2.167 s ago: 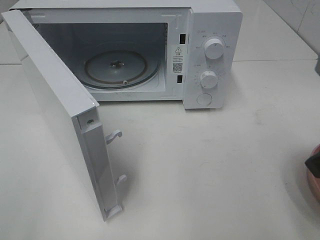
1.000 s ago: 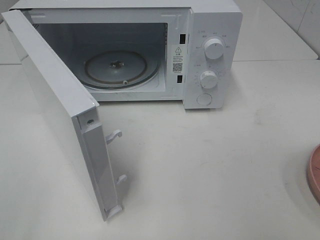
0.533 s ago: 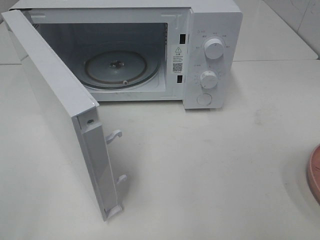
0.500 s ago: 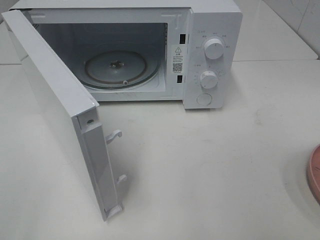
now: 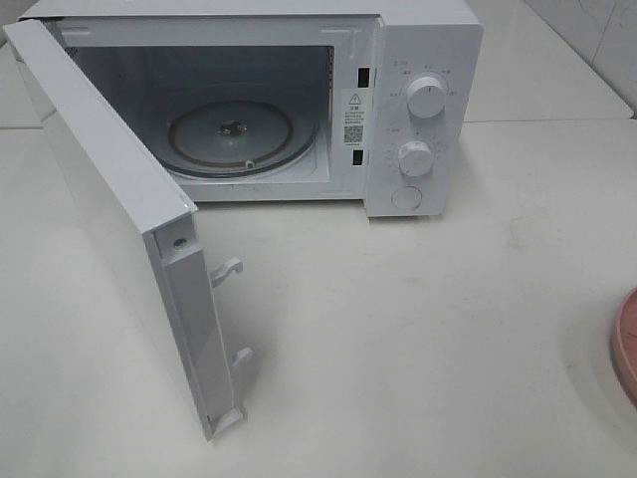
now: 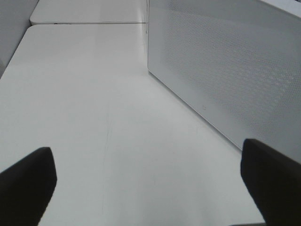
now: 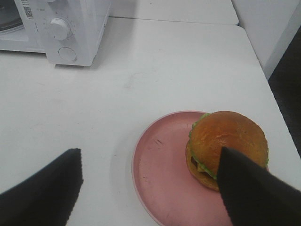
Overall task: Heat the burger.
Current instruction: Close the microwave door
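Observation:
The burger (image 7: 228, 141) sits on the far side of a round pink plate (image 7: 160, 174) in the right wrist view, with a glossy brown bun and a green lettuce frill. My right gripper (image 7: 149, 160) is open above the plate, and one finger (image 7: 244, 188) overlaps the burger's near edge. In the exterior high view only the plate's rim (image 5: 627, 344) shows at the right edge, and the burger and both grippers are out of view. My left gripper (image 6: 146, 165) is open and empty over bare table beside the microwave door (image 6: 225, 70).
The white microwave (image 5: 418, 100) stands at the back with its door (image 5: 119, 199) swung wide open to the left. Its glass turntable (image 5: 234, 134) holds nothing. Two knobs and a button are on its right panel. The microwave also shows in the right wrist view (image 7: 70, 28).
A dark gripper part that overlapped the plate at the right edge of the exterior high view 2.2 s ago has gone from that view. The microwave and door have not moved.

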